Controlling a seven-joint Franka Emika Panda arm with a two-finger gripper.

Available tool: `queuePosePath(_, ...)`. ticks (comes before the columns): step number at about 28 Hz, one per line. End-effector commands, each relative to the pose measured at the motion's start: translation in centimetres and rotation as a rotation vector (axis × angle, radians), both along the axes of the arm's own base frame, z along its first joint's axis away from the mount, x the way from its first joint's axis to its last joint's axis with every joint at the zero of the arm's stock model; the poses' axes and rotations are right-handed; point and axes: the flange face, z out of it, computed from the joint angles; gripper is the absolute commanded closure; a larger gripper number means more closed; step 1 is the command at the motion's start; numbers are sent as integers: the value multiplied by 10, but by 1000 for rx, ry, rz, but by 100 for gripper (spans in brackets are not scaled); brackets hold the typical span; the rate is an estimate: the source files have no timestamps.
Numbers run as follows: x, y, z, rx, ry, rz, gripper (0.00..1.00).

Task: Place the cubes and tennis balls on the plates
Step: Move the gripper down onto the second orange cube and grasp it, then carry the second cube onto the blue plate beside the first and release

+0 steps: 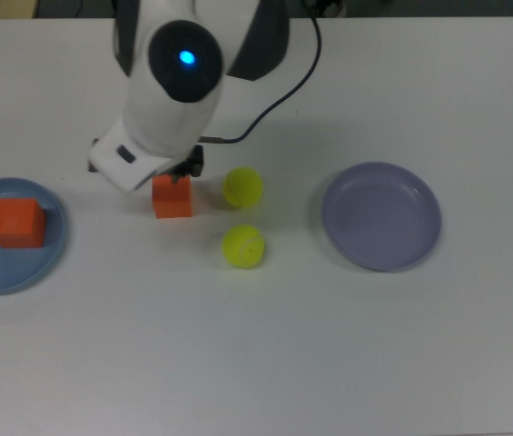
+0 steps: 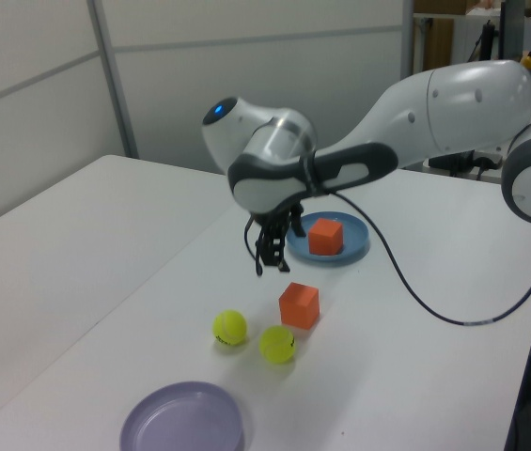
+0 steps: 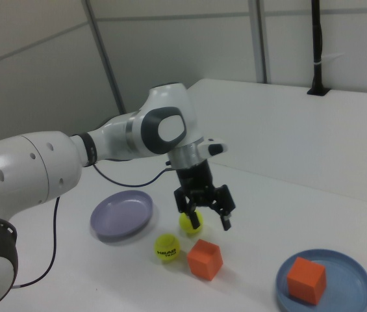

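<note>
The arm (image 1: 170, 86) is covering the loose cube's (image 1: 173, 198) far edge in the top view, hiding the gripper.

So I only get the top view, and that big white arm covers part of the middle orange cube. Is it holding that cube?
Observer: No. In the right view the gripper is open and empty, and the cube lies free on the table.
Operator: Is it touching anything at all?
Observer: No. The left view shows it hanging in the air, above the cube and the tennis balls and clear of both.
</note>
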Motion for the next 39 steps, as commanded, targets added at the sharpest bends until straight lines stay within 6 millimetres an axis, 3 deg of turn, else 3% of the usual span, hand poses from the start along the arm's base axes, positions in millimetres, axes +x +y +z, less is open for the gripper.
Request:
queuePosePath(1, -7, 10, -26, -7, 47, 24, 0)
queuePosePath(7, -4, 14, -57, -36, 80, 50, 0)
queuePosePath(21, -5, 15, -98, -69, 112, 82, 0)
queuePosePath(29, -4, 15, -98, -69, 112, 81, 0)
queuePosePath(30, -4, 16, -97, -68, 110, 82, 6)
queuePosePath(31, -4, 14, -97, -69, 110, 79, 21)
queuePosePath(32, -4, 15, -97, -68, 110, 80, 46)
queuePosePath(33, -2, 11, -96, -57, 103, 68, 99)
queuePosePath(39, 7, 9, -87, -37, 22, 30, 100)
